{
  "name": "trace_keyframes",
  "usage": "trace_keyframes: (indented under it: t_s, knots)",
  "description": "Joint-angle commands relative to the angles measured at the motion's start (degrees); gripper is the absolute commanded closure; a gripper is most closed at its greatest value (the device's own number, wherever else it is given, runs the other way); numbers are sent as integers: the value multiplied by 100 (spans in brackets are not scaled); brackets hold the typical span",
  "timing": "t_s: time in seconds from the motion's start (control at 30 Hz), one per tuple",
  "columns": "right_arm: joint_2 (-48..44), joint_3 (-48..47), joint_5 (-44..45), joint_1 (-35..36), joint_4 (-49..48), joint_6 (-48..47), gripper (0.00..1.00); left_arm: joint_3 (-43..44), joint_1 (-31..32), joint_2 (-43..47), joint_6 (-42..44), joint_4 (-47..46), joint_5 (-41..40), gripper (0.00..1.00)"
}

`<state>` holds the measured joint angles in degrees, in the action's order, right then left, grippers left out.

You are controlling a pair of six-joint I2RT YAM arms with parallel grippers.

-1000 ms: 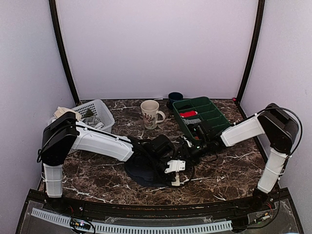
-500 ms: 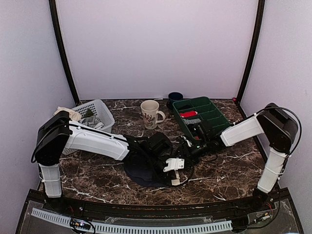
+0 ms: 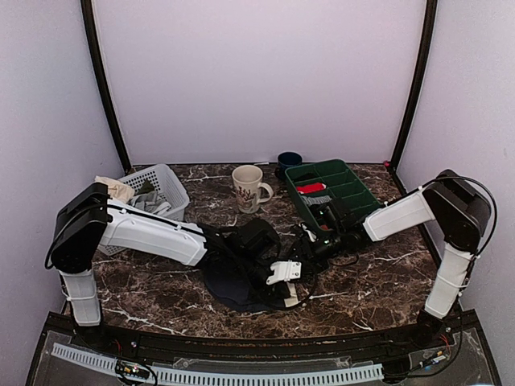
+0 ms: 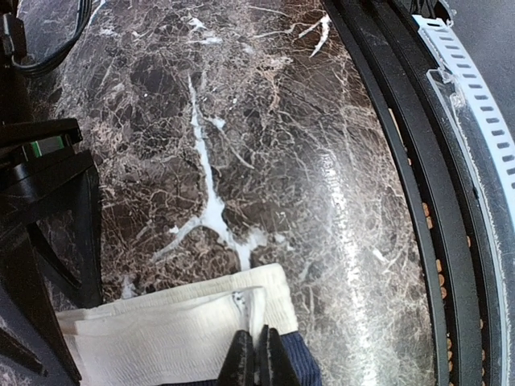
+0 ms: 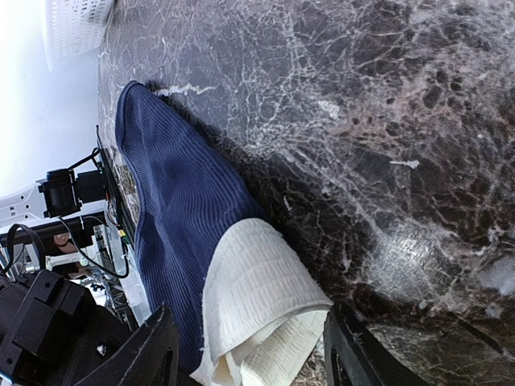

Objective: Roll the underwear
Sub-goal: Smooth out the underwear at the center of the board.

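The underwear (image 3: 229, 281) is lying bunched front-centre on the marble table (image 3: 386, 273). The top view isn't resolving either grip. The left wrist view is showing the left gripper (image 4: 257, 360) clamping the cream waistband (image 4: 161, 334). The right wrist view is showing the right gripper (image 5: 251, 342) spread wide, with the waistband fold sitting between its fingers.

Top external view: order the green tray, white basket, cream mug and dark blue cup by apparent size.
Green tray and white basket: about alike, both partly hidden, unranked.
Then the cream mug.
Smallest, the dark blue cup.
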<state>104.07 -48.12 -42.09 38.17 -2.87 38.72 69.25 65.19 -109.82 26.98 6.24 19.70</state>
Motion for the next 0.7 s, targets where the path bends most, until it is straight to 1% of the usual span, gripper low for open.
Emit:
trace_keyframes:
  t_s: [0.0, 0.13, 0.5, 0.67]
  knots:
    - [251, 17, 408, -56, 304, -14, 39, 175, 64, -200, -317, -89, 75, 100]
    - [291, 14, 427, -52, 331, -22, 39, 205, 94, -395, -399, -115, 196, 100]
    - [409, -77, 544, -60, 452, -40, 41, 43, 222, -659, -192, 85, 386, 100]
    - [421, -139, 543, -63, 480, -37, 44, -14, 220, -645, -206, 160, 375, 100]
